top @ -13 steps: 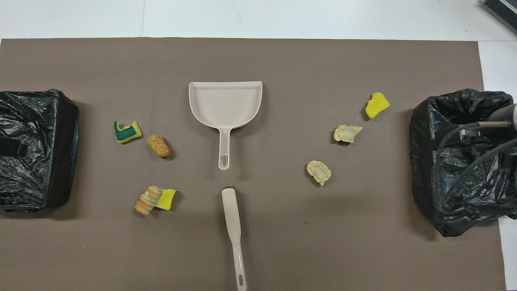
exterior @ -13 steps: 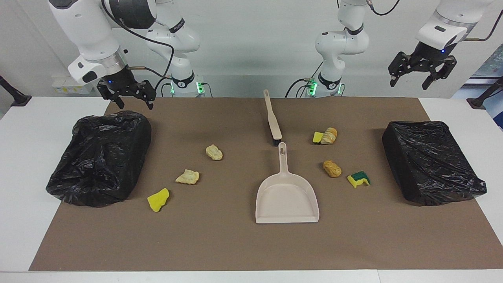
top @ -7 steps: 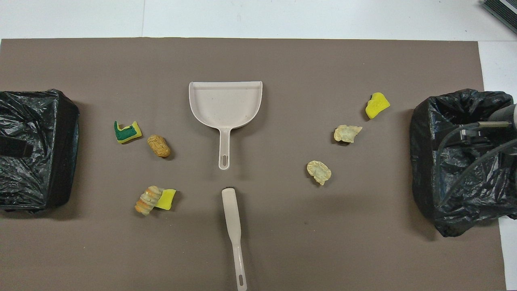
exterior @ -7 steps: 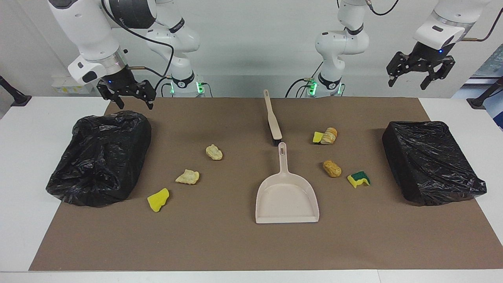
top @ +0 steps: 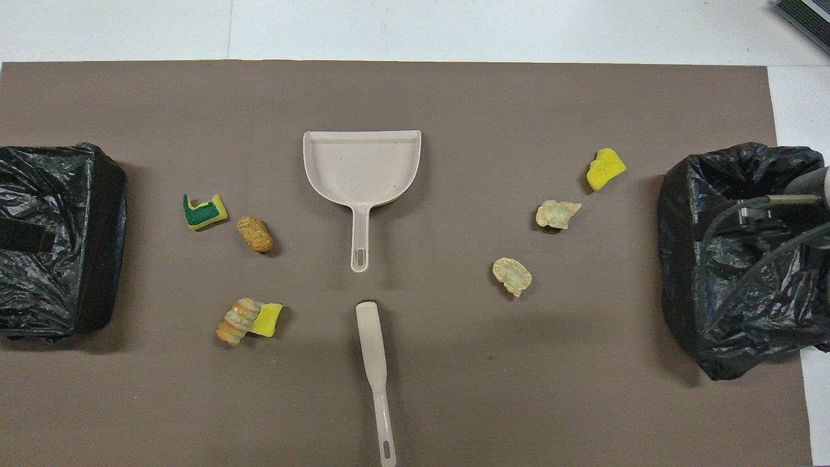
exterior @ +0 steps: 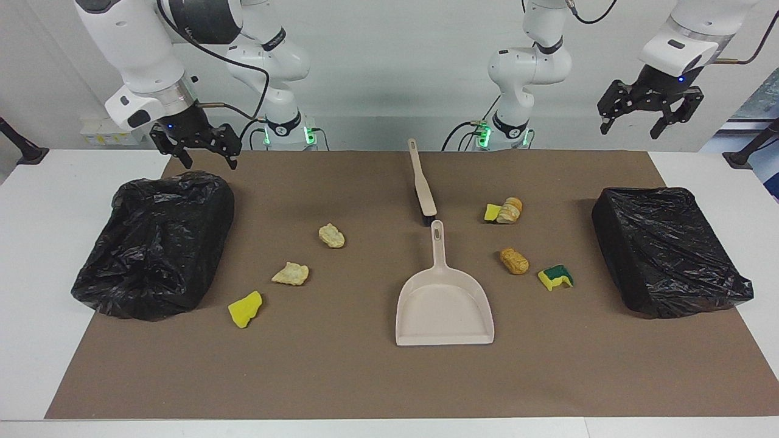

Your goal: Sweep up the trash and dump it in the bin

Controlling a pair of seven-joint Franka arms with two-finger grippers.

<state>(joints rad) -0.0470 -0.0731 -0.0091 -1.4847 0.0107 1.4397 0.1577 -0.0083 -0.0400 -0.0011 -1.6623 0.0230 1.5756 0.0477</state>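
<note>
Brush (exterior: 422, 182) bristles hidden overhead; left gripper (exterior: 633, 119), right gripper (exterior: 202, 152) jaws spread.

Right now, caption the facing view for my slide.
Both grippers hang open above bins; dustpan and brush lie untouched.

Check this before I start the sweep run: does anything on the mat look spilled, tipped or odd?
Nothing stands out. The dustpan and brush lie flat mid-mat, scraps are scattered on either side, and both black-bagged bins sit at the mat's ends. The left gripper and right gripper hang open, empty.

Beige dustpan (exterior: 443, 306) and brush (exterior: 422, 185), black bins (exterior: 155, 243), brown mat (exterior: 365, 377)
</note>
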